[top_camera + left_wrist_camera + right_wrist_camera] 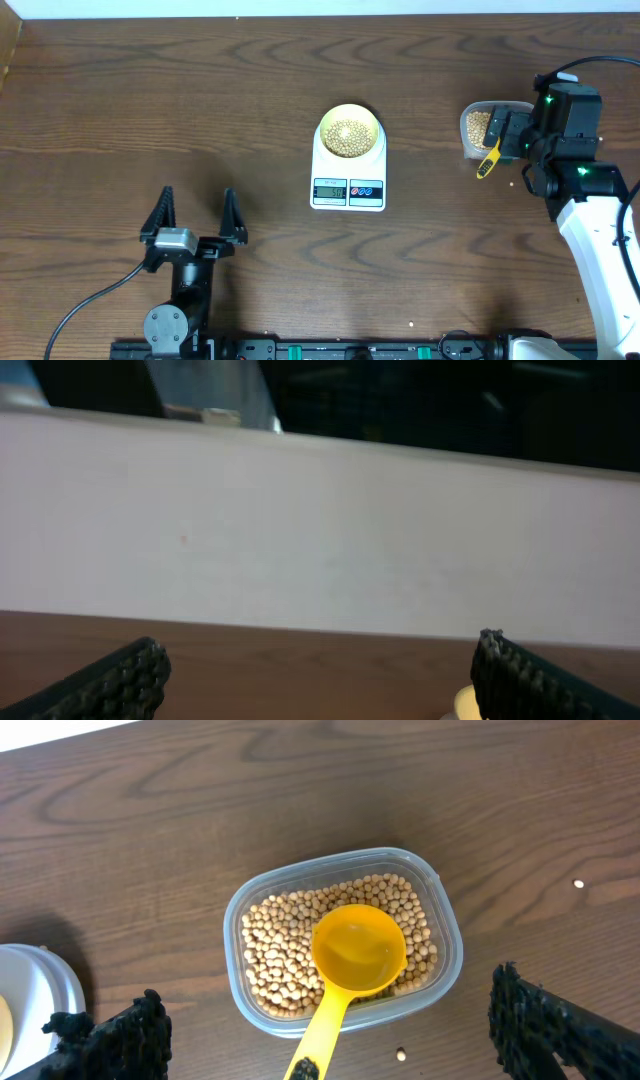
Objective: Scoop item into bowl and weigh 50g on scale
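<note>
Scale (348, 168) mid-table, bowl (325, 128) atop, well apart from tub (464, 130) and left claw (197, 195).

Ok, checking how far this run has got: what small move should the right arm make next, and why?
Probably keep the right gripper still, already clear of the tub. Its jaws are open, the empty yellow scoop lies on the beans there, and the bowl on the scale holds beans. The display is too small to read.
</note>
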### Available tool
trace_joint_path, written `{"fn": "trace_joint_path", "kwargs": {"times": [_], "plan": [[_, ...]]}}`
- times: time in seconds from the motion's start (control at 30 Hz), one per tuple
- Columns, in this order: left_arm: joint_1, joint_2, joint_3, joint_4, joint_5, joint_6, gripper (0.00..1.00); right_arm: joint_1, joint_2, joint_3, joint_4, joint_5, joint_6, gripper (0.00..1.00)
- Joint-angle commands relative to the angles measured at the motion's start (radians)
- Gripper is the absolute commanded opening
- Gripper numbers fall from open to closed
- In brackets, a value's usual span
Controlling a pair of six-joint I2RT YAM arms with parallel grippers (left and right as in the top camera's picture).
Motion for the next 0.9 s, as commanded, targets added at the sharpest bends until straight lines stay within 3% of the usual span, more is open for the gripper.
{"fn": "trace_joint_path", "kwargs": {"times": [0.0,0.57,0.87], "plan": [[0.006,-0.009,-0.003,0.005,-0.085,-0.005,0.98,0.006,-0.003,0.0,0.0,0.011,-0.014,0.99],[0.05,-0.009,-0.003,-0.44,-0.092,-0.005,0.98,0.006,-0.003,0.0,-0.001,0.011,-0.014,0.99],[0.05,-0.009,-0.003,-0.437,-0.118,0.025,0.98,0.006,-0.003,0.0,0.0,0.011,-0.014,0.99]]}}
